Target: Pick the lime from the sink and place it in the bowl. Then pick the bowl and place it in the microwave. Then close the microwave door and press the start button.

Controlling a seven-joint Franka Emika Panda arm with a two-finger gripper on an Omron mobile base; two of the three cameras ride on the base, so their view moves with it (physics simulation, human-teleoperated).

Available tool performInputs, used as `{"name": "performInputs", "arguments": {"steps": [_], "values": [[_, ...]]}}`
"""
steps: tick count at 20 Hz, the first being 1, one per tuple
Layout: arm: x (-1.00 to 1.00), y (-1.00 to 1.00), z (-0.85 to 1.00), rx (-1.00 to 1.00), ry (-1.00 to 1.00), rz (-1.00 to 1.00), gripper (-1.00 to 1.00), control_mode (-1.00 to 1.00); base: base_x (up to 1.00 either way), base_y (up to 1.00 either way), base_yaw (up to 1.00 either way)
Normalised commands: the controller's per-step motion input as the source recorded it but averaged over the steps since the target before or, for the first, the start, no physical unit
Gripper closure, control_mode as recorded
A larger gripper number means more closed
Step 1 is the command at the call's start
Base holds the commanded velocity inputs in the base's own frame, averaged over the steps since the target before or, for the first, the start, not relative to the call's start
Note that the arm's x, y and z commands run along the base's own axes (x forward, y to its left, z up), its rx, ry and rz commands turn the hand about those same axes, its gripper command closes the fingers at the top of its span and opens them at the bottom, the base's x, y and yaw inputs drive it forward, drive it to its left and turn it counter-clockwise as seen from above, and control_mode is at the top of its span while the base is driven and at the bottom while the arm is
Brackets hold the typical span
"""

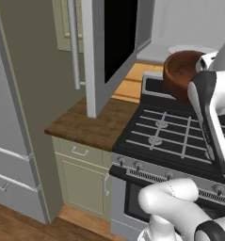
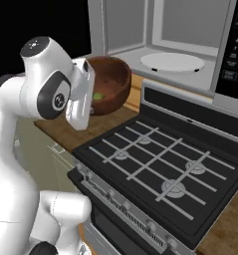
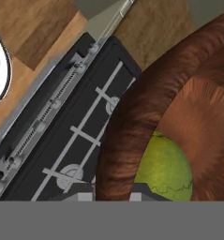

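My gripper [image 3: 114, 192] is shut on the rim of the dark-brown bowl [image 2: 112, 79], holding it tilted in the air above the back left of the stove. The lime [image 3: 164, 169] lies inside the bowl, close to the gripped rim, and shows as a small green spot [image 2: 97, 96] beside my hand. In the left base view the bowl [image 1: 179, 74] hangs just in front of the open microwave [image 2: 200, 25]. The microwave door [image 1: 115, 40] stands swung wide open to the left. A white turntable plate [image 2: 171, 62] lies inside, and the button panel [image 2: 235, 50] is on the right. The sink is out of view.
A black-topped range [image 2: 155, 159] with grey grates and a row of front knobs lies below the bowl. To its left is a wooden counter [image 1: 88, 123] over green-grey cabinets [image 1: 83, 181]. A tall grey fridge [image 1: 10, 141] stands at the far left.
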Motion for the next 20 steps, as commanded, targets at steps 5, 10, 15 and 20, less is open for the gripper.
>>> {"name": "performInputs", "arguments": {"steps": [5,10,15,20], "values": [[0.8,-0.16,0.54,0.0,-0.01,-0.06,1.0,-1.0,0.0,0.0,0.0],[0.59,-0.17,0.4,0.0,-0.12,-0.06,1.0,-1.0,0.0,0.0,0.0],[0.47,-0.27,0.23,0.0,-0.17,-0.02,1.0,-1.0,0.0,0.0,0.0],[0.55,-0.51,0.05,0.0,-0.03,0.0,1.0,-1.0,0.0,0.0,0.0]]}}
